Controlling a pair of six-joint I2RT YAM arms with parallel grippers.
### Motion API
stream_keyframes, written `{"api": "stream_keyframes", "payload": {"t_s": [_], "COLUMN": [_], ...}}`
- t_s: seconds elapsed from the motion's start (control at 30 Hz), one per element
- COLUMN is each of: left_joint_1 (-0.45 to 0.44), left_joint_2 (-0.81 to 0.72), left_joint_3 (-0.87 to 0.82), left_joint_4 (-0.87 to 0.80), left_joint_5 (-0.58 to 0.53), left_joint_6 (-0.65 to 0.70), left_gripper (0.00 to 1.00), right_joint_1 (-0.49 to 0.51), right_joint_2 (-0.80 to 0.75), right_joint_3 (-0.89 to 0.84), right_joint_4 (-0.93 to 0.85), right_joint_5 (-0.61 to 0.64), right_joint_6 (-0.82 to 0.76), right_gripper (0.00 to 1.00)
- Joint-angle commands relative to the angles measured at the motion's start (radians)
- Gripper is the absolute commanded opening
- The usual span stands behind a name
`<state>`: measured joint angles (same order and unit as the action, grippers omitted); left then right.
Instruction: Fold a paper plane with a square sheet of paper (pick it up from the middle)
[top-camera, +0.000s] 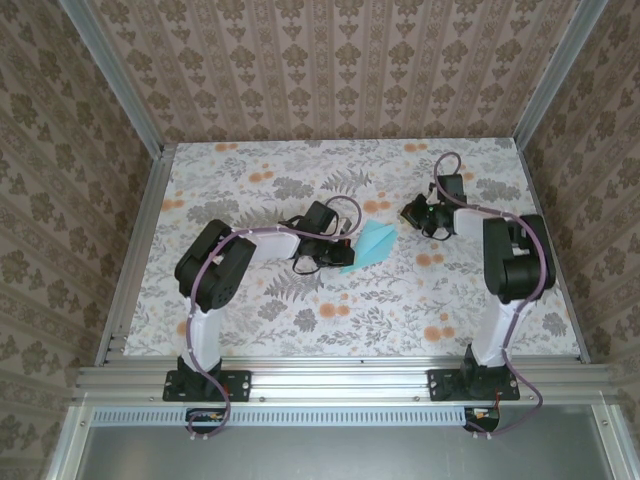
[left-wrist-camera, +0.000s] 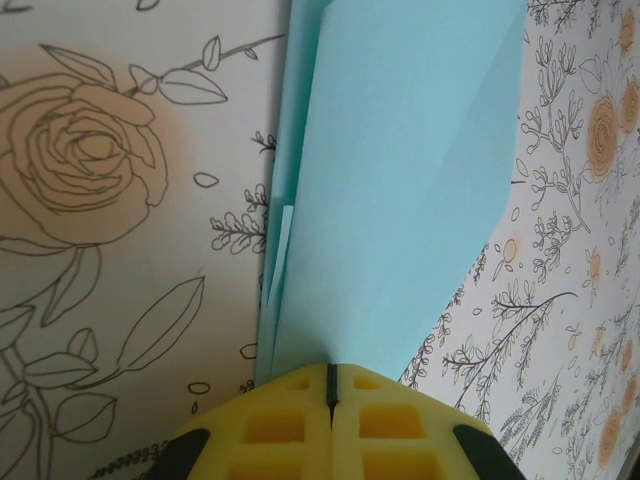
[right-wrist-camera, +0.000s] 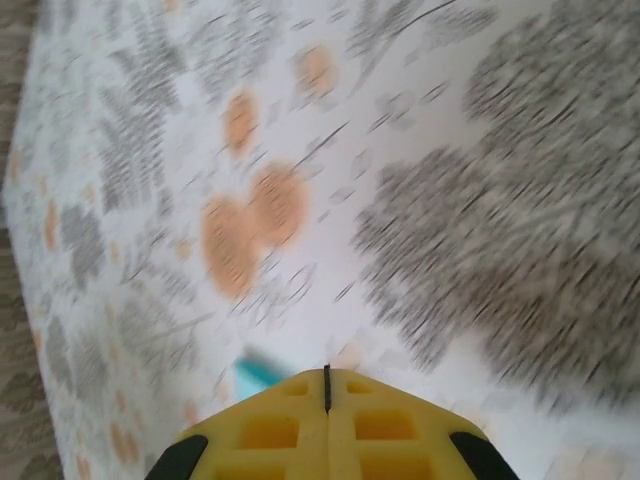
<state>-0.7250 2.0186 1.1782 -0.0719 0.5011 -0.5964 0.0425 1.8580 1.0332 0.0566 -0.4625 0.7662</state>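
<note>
The turquoise-blue paper (top-camera: 375, 242) is folded into a pointed dart shape with lengthwise creases and sits mid-table. In the left wrist view the folded paper (left-wrist-camera: 400, 180) runs straight out from my left gripper (left-wrist-camera: 330, 372), with stacked layers along its left edge. That left gripper (top-camera: 347, 246) is at the paper's left end, its yellow jaws shut on the paper's near end. My right gripper (top-camera: 413, 212) hovers just right of the paper, apart from it. In its blurred wrist view the right gripper (right-wrist-camera: 327, 378) is shut with nothing in it, and a sliver of the paper (right-wrist-camera: 256, 374) shows beside its left finger.
The floral-print tabletop (top-camera: 300, 310) is bordered by aluminium rails (top-camera: 330, 378) at the front and sides, with patterned walls beyond. The left arm's elbow (top-camera: 212, 265) and the right arm's elbow (top-camera: 515, 255) rise above the table.
</note>
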Motion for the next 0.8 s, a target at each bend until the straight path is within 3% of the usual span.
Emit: {"api": "stream_keyframes", "payload": {"t_s": [0.0,0.3,0.53,0.77], "left_joint_1": [-0.002,-0.002,-0.002,0.011], "left_joint_2": [0.031,0.026,0.013,-0.045], "left_joint_3": [-0.032,0.000,0.012,0.046], "left_joint_4": [-0.171,-0.192,-0.197,-0.122], "left_joint_5": [-0.049,-0.056,-0.056,0.026], "left_joint_6": [0.028,0.041,0.043,0.015], "left_gripper": [0.00,0.00,0.00,0.02], "right_joint_1": [0.062,0.236,0.243,0.243], "right_joint_2": [-0.103,-0.034,0.043,0.050], "right_joint_3": [-0.086,-0.169,-0.185,-0.179], "right_joint_4": [0.030,0.157,0.222,0.082], "right_joint_5": [-0.047,-0.073,-0.099,-0.031], "right_joint_6": [-0.006,0.107,0.144,0.077], "right_gripper": [0.05,0.05,0.04,0.04]}}
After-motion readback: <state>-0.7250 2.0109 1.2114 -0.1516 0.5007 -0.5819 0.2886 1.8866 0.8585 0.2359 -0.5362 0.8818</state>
